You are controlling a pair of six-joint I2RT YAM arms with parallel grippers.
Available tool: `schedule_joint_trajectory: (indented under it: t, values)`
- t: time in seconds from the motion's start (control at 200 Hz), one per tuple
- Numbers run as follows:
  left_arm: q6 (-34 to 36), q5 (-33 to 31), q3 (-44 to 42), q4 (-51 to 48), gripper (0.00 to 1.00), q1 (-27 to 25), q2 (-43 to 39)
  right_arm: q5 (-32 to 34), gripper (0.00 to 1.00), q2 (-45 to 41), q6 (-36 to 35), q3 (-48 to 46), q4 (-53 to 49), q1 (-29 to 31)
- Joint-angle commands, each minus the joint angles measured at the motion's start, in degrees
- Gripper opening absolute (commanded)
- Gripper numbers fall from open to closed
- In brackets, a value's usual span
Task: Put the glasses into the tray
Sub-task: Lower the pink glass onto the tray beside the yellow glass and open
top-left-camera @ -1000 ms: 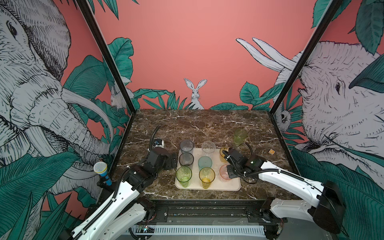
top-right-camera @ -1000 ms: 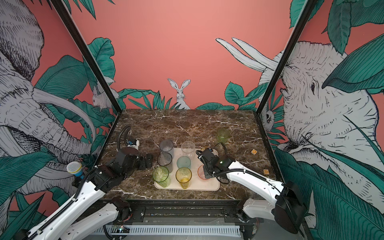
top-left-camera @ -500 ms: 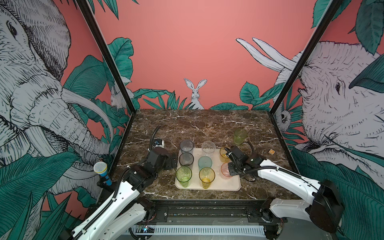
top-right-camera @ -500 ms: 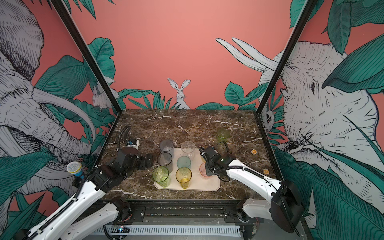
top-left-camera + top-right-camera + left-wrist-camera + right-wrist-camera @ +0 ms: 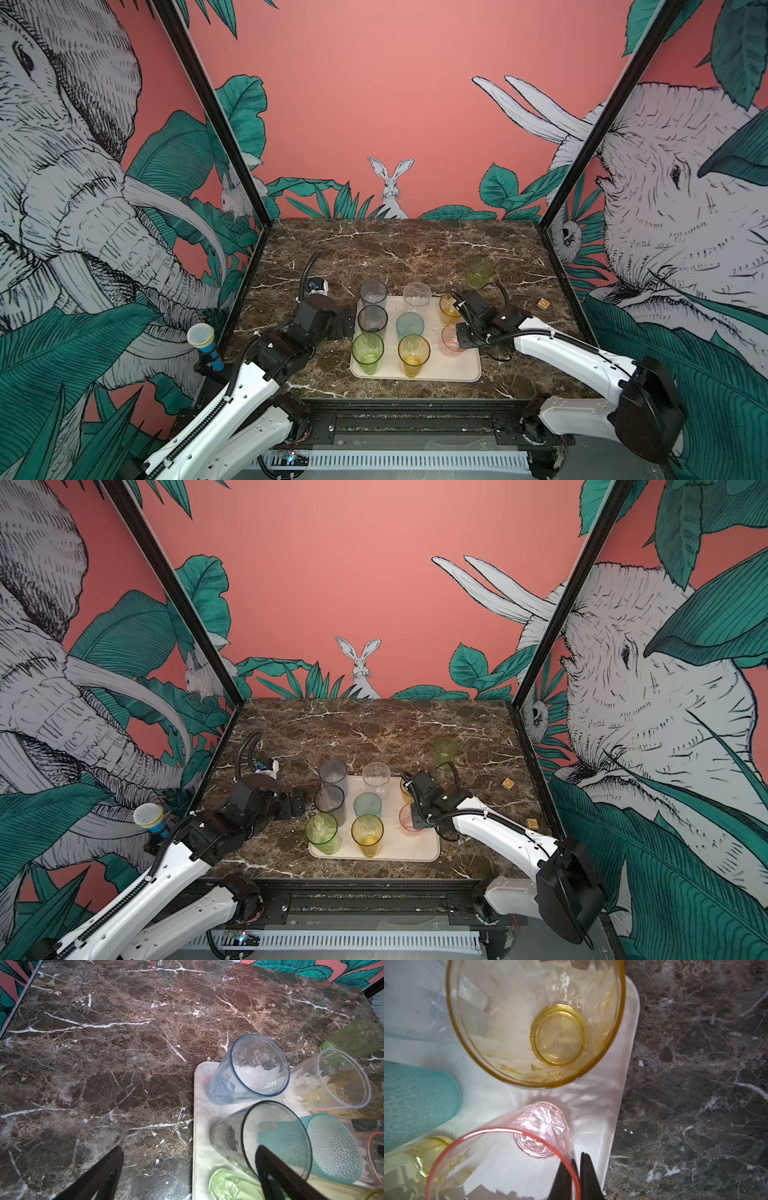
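Note:
The cream tray holds several glasses: grey, smoky, clear, teal, green, yellow, amber and pink. A second green glass stands on the marble behind the tray's right corner. My right gripper is shut on the pink glass, pinching its rim wall at the tray's right edge. My left gripper stands open just left of the tray, next to the smoky glass, with nothing between its fingers.
A small orange block lies on the marble at the right. A blue-handled microphone is mounted outside the left post. Black frame posts bound the table's back corners, and a black cable arches behind my left wrist.
My right arm has shifted slightly while keeping its grip on the pink glass. The left arm and the other glasses have not moved.

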Motion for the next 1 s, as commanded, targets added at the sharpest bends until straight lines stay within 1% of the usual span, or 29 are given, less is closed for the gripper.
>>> schedule_joint_trajectory:
  t: [0.0, 0.325, 0.67, 0.715, 0.755, 0.995]
  values:
    - [-1.11, -0.66, -0.75, -0.05, 0.99, 0.39, -0.38, 0.4, 0.0, 1.07, -0.07, -0.03, 1.22, -0.44]
    - [-1.11, -0.64, -0.75, -0.04, 0.99, 0.39, -0.38, 0.87, 0.0, 2.04, -0.18, 0.19, 1.59, -1.57]
    - [-1.27, -0.43, -0.79, 0.16, 0.99, 0.39, -0.11, -0.23, 0.0, 2.27, -0.44, 0.45, 1.56, -2.19]
    - [-1.26, -0.41, -0.82, 0.29, 0.99, 0.39, -0.11, -0.32, 0.08, 2.1, -0.35, 0.46, 1.58, -2.2]
    - [-1.28, -0.45, -0.9, 0.3, 0.99, 0.39, -0.15, -0.56, 0.12, 1.93, -0.42, 0.45, 1.54, -2.19]
    - [-1.19, -0.49, -0.93, 0.36, 0.99, 0.42, 0.05, -0.18, 0.27, 1.24, -1.58, 2.22, -1.78, -2.19]
